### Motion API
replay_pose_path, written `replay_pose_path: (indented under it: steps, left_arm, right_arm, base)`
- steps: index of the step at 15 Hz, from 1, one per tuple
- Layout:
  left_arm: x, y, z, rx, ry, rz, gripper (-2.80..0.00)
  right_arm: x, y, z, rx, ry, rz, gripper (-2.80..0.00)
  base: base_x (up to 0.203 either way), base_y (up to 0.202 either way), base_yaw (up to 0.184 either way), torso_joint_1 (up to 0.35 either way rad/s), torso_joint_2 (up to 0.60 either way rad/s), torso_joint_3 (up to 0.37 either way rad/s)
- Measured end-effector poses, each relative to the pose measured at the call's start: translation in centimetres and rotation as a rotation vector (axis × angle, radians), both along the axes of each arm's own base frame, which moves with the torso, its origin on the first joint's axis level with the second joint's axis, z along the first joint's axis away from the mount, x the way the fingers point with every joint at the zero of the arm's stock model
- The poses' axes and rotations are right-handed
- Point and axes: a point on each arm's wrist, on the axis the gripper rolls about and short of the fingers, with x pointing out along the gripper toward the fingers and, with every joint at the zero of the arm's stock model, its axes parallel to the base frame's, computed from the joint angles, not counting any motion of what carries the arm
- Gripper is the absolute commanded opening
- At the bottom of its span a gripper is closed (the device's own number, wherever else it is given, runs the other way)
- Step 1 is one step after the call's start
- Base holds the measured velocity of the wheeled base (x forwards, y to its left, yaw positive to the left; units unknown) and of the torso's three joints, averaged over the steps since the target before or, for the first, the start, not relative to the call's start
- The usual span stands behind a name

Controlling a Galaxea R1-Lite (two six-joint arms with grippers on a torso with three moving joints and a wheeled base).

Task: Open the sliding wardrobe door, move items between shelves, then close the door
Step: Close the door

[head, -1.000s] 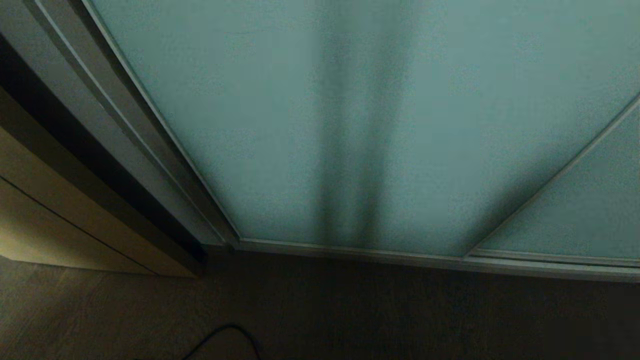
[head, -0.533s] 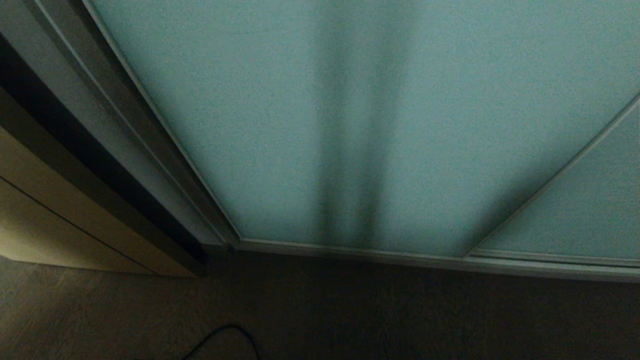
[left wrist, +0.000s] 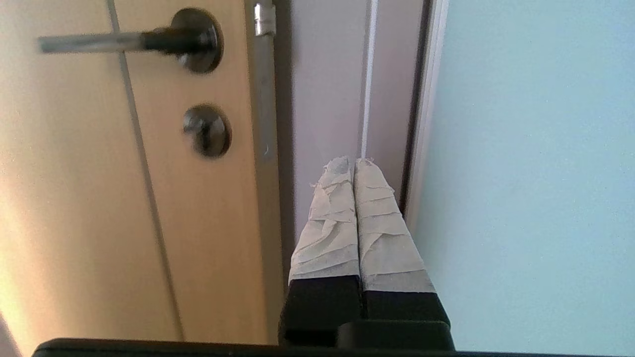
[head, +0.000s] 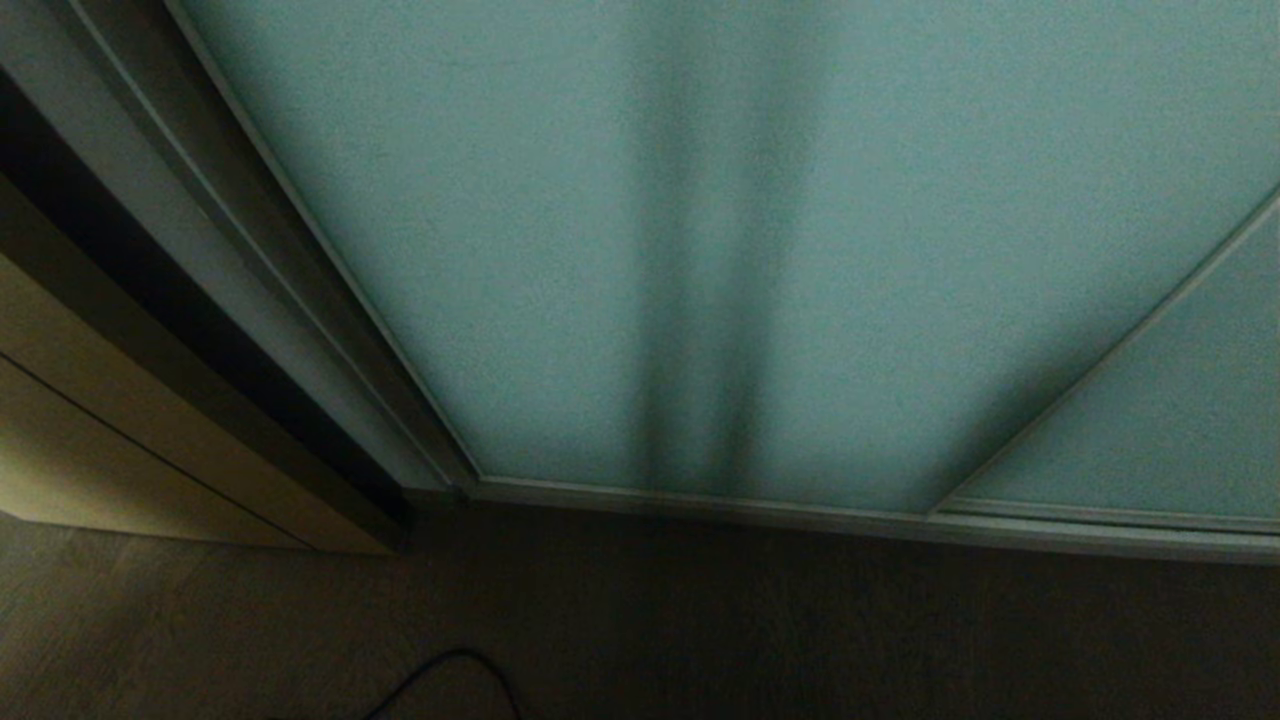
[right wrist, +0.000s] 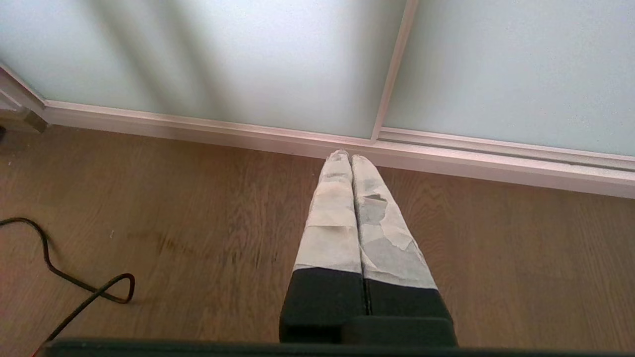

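Left wrist view: left gripper (left wrist: pixel 355 163), jaws closed and empty, pointed beside the upright frame edge of the shut sliding wardrobe door (left wrist: pixel 536 173); right gripper (right wrist: pixel 350 156) not in this view.

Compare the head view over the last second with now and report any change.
Nothing visibly changed. The sliding wardrobe door is shut as before, the dark cable lies in the same spot on the floor, and neither arm has come into the head view.
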Motion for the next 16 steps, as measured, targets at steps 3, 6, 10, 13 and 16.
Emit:
replay_pose_path:
  steps: [3, 6, 10, 13, 16]
  left_arm:
    - [4.0, 0.2, 1.4, -0.016, -0.036, 0.035, -2.80]
    - [6.9, 0.3, 1.3, -0.031, 0.011, 0.055, -2.80]
    - [9.9, 0.4, 0.8, -0.047, 0.049, 0.064, -2.80]
    - [12.2, 0.4, 0.8, -0.049, 0.061, 0.059, -2.80]
    - [14.1, 0.4, 1.7, -0.038, 0.053, 0.043, -2.80]
  right_arm:
    - [0.0, 0.0, 0.0, 0.000, 0.000, 0.000, -2.80]
    - [0.0, 0.0, 0.0, 0.000, 0.000, 0.000, -2.80]
    - [0.0, 0.0, 0.0, 0.000, 0.000, 0.000, -2.80]
    - [0.0, 0.0, 0.0, 0.000, 0.000, 0.000, -2.80]
    - [0.0, 0.0, 0.0, 0.000, 0.000, 0.000, -2.80]
  base:
    - [0.000, 0.000, 0.000, 0.000, 0.00, 0.000]
    - [0.000, 0.000, 0.000, 0.000, 0.00, 0.000]
    - [0.000, 0.000, 0.000, 0.000, 0.00, 0.000]
    - [0.000, 0.000, 0.000, 0.000, 0.00, 0.000]
    - [0.000, 0.000, 0.000, 0.000, 0.00, 0.000]
